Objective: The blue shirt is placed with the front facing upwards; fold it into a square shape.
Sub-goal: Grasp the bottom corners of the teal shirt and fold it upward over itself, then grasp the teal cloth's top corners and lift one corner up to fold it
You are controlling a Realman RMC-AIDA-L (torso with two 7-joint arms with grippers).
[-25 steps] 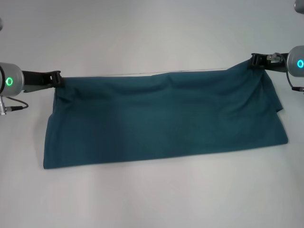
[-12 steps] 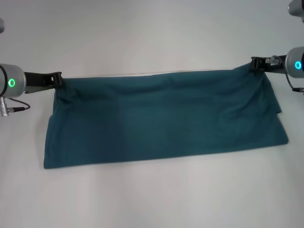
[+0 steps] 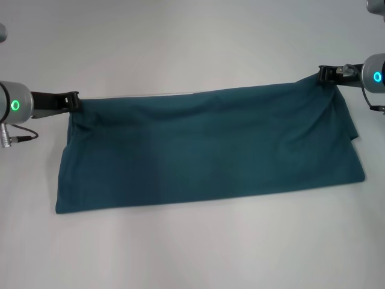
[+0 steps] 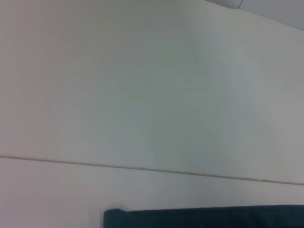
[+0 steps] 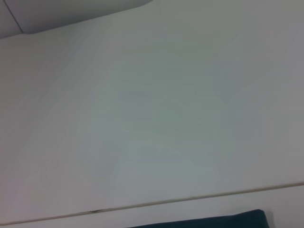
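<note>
Surface: plain white table.
Blue shirt: folded into a wide band, lying across the table's middle.
Left gripper: clamped on the shirt's far left corner.
Right gripper: clamped on the far right corner, raised slightly.

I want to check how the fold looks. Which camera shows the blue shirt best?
The head view: the whole blue shirt lies there as a wide folded band, its far corners at the left gripper and right gripper. Each wrist view shows only a thin strip of its edge.
</note>
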